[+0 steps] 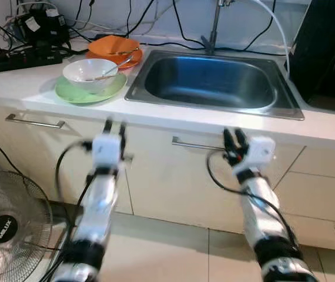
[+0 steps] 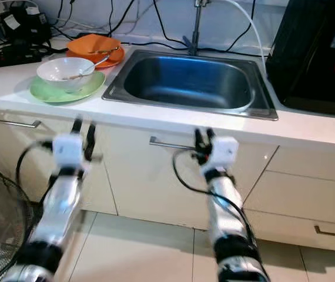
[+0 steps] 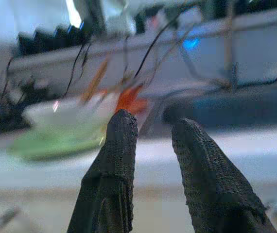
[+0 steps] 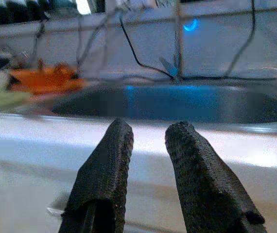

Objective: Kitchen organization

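A white bench carries a steel sink at 12 o'clock and, at 10 o'clock, a white bowl with a spoon on a green plate, an orange plate just behind. Both grippers hover below the bench edge before the cabinet doors — left gripper at 9 o'clock, right gripper at 3 o'clock. Each has its fingers slightly parted, holding nothing.

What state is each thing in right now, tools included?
Left tool: open, holding nothing, raised before the cabinet front.
Right tool: open, holding nothing, near the drawer handle.
White bowl: upright on green plate, spoon inside.
Orange bowl: on orange plate, utensil inside.
Sink: nothing in it, tap off.
Drawers: shut.
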Robot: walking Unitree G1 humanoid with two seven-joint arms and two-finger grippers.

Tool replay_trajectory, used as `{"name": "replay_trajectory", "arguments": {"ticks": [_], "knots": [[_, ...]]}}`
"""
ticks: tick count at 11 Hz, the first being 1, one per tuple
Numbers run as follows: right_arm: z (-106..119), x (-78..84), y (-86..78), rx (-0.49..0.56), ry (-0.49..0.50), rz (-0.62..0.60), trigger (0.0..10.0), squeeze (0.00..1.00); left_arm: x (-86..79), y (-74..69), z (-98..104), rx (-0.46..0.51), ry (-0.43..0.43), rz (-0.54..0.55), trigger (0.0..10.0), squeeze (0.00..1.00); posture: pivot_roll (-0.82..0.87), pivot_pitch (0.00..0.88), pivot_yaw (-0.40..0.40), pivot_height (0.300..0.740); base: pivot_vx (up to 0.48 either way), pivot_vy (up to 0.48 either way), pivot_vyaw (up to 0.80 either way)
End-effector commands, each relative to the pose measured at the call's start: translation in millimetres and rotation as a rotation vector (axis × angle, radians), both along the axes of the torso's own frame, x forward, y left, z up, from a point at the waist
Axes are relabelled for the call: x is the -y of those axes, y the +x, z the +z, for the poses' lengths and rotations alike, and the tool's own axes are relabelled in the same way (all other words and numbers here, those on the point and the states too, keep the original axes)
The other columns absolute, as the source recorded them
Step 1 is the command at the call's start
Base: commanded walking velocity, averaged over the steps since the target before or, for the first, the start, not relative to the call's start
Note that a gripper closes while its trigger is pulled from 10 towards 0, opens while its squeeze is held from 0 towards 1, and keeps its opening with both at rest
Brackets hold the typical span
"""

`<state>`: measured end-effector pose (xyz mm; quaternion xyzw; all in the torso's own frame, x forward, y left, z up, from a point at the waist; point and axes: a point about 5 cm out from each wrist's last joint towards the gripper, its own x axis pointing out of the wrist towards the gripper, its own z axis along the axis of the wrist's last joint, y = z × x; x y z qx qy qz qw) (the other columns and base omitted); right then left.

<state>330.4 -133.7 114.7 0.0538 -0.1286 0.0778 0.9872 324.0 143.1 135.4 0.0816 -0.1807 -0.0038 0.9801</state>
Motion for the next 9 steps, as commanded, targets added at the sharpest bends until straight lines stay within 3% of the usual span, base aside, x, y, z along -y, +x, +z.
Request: {"name": "replay_trajectory", "arguments": {"ticks": [1,2,4,5,9], "knots": [[10.0,-5.3,3.4,0.027,0.006,0.025,10.0,0.0,6.3,1.3,5.1,0.013,0.013,-0.008,10.0,0.0,0.17,0.0,-0.008,0.74,0.0,0.0,0.0],[13.4,-15.2,4.5,0.032,-0.006,0.055,10.0,0.0,9.9,1.5,6.4,0.005,0.006,-0.012,10.0,0.0,0.18,0.0,-0.01,0.74,0.0,0.0,0.0],[13.0,-17.5,3.7,0.022,-0.003,0.065,10.0,0.0,6.4,0.2,4.0,-0.017,0.004,0.008,10.0,0.0,0.18,0.0,-0.015,0.74,0.0,0.0,0.28],[13.1,-16.9,3.4,0.02,-0.012,0.063,10.0,0.0,5.6,-0.1,4.3,-0.017,0.002,0.013,10.0,0.0,0.18,0.0,-0.018,0.74,0.289,0.0,0.8],[12.9,-15.6,3.9,0.004,0.01,0.055,10.0,0.0,6.1,-0.9,3.9,-0.034,0.005,0.013,10.0,0.0,0.18,0.0,-0.013,0.74,0.384,0.0,0.0]]}}
